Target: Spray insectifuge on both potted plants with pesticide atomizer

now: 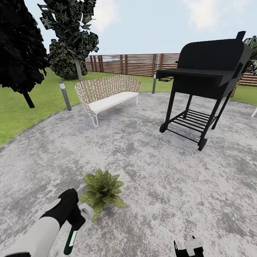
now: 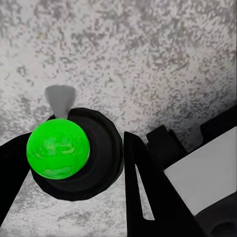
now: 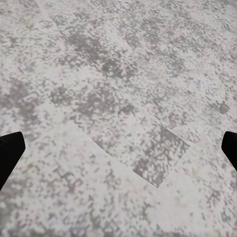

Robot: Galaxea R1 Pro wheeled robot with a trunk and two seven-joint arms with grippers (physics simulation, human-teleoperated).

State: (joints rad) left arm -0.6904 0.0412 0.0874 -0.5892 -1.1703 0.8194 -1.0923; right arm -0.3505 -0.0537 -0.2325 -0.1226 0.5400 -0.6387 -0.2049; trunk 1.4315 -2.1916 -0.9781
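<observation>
Left end effector sat at 7 o'clock in the head view, black fingers clamped on the pesticide atomizer, whose dark-green body with pale label hung below the grip. Left wrist view looked down the bottle: bright green round end on, dark round form around it, grey trigger head poking out past it, one black finger on each side pressed to it.

Potted plant stood just beside that end effector, at about 6-7 o'clock in the head view, speckled pointed leaves spread over a pale pot, on the grey mottled patio.

Right end effector was at 5 o'clock at the head view's bottom edge, only partly visible. Right wrist view showed its two black fingertips at opposite edges, spread wide, nothing between them but patio paving.

Farther out: black barbecue grill at 1-2 o'clock, white woven bench at 11-12 o'clock, grey bollard light at 10 o'clock by the lawn, dark trees at 10-11 o'clock, slatted brown fence across the back.
</observation>
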